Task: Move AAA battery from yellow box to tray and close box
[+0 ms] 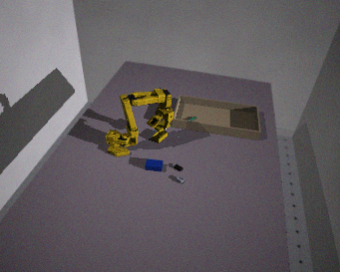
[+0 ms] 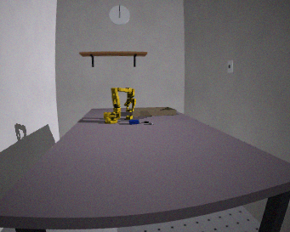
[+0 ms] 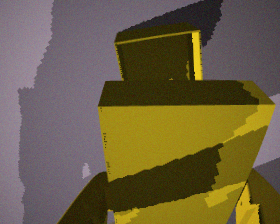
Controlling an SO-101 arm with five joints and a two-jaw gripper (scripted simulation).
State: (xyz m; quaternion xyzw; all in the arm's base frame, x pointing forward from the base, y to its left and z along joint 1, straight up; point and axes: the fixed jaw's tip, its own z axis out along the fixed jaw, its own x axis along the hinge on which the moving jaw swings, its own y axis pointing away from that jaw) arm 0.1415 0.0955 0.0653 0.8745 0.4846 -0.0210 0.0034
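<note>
Purple table (image 1: pixel 217 220); jaws gripping a yellow lid (image 3: pixel 178 160), likely above the open yellow box (image 3: pixel 159 56), beside the tray (image 1: pixel 247 133).

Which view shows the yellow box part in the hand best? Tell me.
Wrist view: the yellow box part, gripped in the hand, fills the frame, with its faces and edges distinct. The top view shows only a small yellow shape blending into the arm. The exterior view shows a distant speck.

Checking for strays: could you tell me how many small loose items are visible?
3: green one in the tray, black one beside the blue box, grey one nearby; more may be hidden.
</note>
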